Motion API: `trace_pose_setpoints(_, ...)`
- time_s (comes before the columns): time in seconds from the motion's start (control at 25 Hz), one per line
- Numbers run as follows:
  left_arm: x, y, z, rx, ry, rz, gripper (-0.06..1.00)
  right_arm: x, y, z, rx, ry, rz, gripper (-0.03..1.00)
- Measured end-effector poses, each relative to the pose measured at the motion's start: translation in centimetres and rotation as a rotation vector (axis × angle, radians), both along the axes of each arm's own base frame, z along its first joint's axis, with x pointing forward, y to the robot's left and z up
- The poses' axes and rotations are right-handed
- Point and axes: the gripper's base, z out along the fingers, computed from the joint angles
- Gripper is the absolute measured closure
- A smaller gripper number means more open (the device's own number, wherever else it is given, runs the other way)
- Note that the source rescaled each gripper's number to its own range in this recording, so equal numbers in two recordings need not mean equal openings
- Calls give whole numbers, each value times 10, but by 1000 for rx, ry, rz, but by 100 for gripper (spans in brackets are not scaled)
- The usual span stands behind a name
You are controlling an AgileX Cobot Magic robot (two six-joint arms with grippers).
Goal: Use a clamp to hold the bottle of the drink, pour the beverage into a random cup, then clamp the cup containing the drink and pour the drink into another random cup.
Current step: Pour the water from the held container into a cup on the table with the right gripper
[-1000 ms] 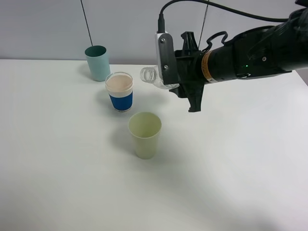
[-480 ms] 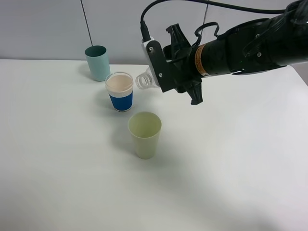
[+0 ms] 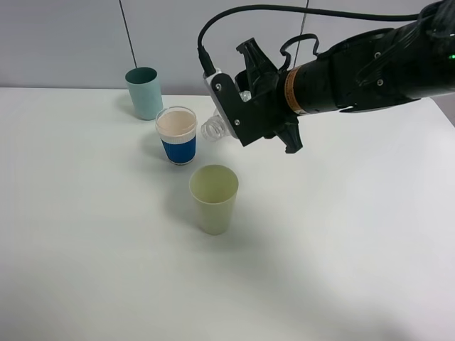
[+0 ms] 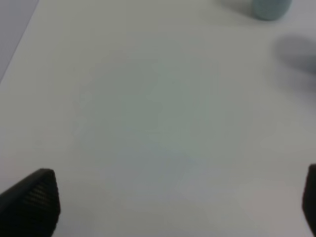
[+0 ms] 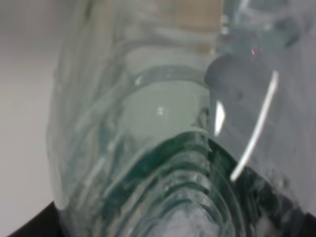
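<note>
White table [image 3: 85, 256], bottle [image 3: 215, 128] clamped in right hand [image 3: 234, 118]

You see only the bottle [image 3: 213, 128] neck; the right tool [image 3: 238, 117] hides its body. Left wrist view crops the blurred teal cup [image 4: 269, 8].

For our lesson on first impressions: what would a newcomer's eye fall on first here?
A thick black arm from the right holds, in its right claw, a clear plastic bottle tipped sideways above the white table. Its mouth is beside a blue-banded white cup; a pale yellow-green plastic tumbler stands nearer.
</note>
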Motion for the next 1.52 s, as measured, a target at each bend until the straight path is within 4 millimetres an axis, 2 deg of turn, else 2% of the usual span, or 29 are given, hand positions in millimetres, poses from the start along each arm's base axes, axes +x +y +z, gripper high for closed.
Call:
trace_pose_setpoints(0.44,0,0,0,1,0,1,-6,-2,2,0,-109,-76,107,94)
trace_pose_setpoints(1.52,0,0,0,1,0,1,-6,-5,6,0,-200,-144,209,94)
